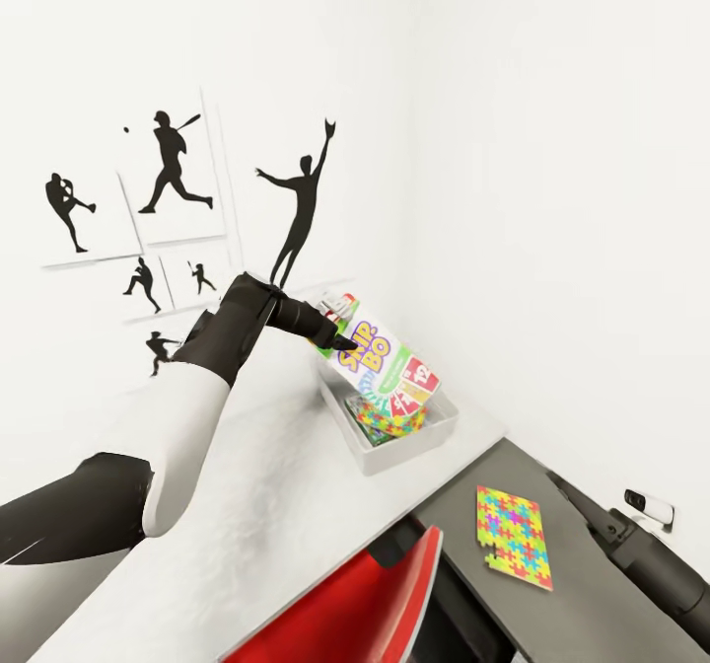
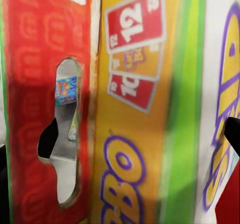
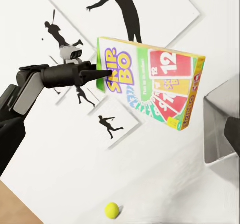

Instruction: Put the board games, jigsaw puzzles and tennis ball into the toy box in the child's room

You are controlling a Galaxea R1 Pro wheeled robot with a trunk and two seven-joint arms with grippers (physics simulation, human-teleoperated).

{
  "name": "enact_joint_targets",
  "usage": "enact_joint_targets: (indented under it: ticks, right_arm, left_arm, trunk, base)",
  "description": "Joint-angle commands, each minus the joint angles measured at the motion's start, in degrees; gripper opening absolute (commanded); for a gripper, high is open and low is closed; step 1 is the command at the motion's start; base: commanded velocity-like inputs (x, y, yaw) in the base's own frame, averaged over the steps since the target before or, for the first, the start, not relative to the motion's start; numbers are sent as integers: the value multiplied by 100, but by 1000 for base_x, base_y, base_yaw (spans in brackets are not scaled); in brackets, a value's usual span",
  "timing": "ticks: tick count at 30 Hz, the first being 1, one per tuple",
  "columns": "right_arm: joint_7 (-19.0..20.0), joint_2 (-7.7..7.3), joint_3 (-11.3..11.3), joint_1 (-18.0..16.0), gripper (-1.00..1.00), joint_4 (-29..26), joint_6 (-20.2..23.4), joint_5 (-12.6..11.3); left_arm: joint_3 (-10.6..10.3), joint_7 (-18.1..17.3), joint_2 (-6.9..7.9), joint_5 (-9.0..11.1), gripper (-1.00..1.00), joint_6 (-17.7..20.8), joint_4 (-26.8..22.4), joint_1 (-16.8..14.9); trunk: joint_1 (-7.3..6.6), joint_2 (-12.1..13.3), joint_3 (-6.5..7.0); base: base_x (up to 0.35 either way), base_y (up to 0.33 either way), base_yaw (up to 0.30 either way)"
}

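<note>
Cardboard: SKIP-BO box (image 1: pixel 390 372), light, stiff, best pinched at its edge.
Left tool (image 1: pixel 340 339): closed on that edge, at 10 o'clock.
Toy box (image 1: pixel 439 431): below.

White walls (image 1: pixel 552 150) meet in a corner, hung with black baseball-player silhouette prints (image 1: pixel 173 165); what looks like a red chair (image 1: pixel 365 599) stands below.

toy box (image 1: pixel 373 458): blocked by tilted SKIP-BO box (image 1: pixel 387 368) | table (image 1: pixel 276 485) beside: open
</note>
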Motion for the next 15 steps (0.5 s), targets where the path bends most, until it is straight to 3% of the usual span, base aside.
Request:
enact_joint_targets:
  ticks: [1, 15]
  right_arm:
    - [-6, -3, 0, 0, 100, -1, 43, -40]
    - [-6, -4, -3, 0, 100, 2, 43, -39]
  left_arm:
    - [6, -39, -4, -42, -100, 38, -6, -6]
    - [13, -48, -4, -42, -100, 38, -28, -8]
  trunk:
    - [2, -12, -5]
    - [2, -12, 90]
  base:
    - [-164, -165, -208]
    - [-27, -34, -211]
